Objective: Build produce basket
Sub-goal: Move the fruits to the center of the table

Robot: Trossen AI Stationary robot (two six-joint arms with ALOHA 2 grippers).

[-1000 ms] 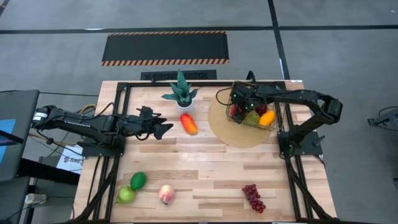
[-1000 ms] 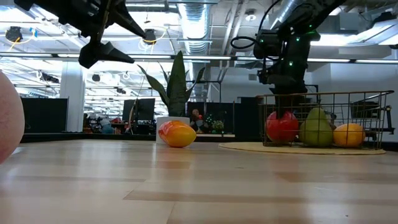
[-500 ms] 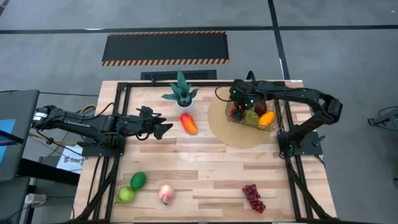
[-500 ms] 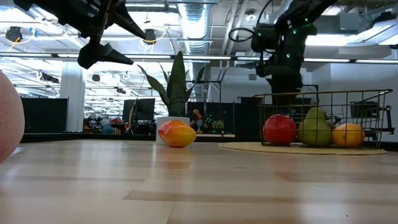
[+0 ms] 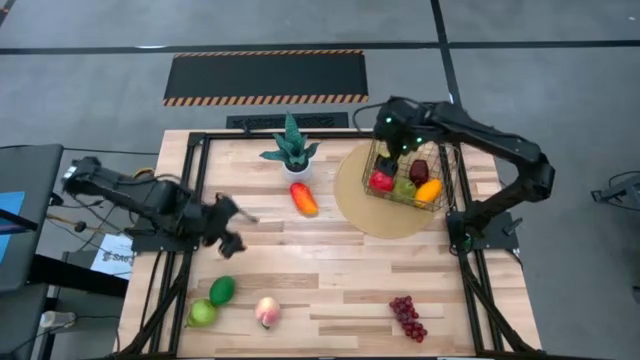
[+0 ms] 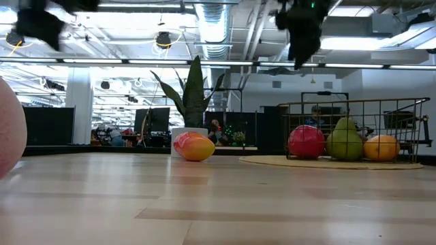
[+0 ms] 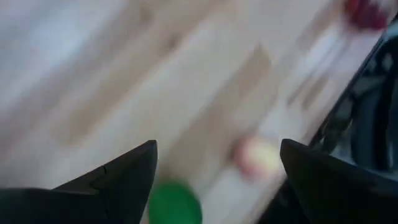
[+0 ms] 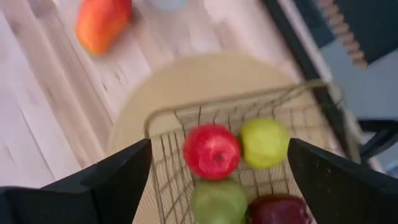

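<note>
The brass wire basket stands on a round tan mat at the far right. It holds a red apple, a green apple, a pear, a dark red fruit and a yellow-orange mango. My right gripper hangs open above the basket's left side, touching nothing. My left gripper is open over the bare table at the left, pointing down. It is above the green avocado, the green apple and the peach, which lie on the table.
An orange-red pepper lies left of the mat, near a potted green plant at the far edge. Purple grapes lie at the near right. Dark frame rails run along the table's sides. The table's middle is bare wood.
My right gripper has risen straight up out of the basket, and the red apple has stayed inside on the basket's floor. My left gripper has swung from beside the pepper toward the table's near edge and tipped to point steeply down.
</note>
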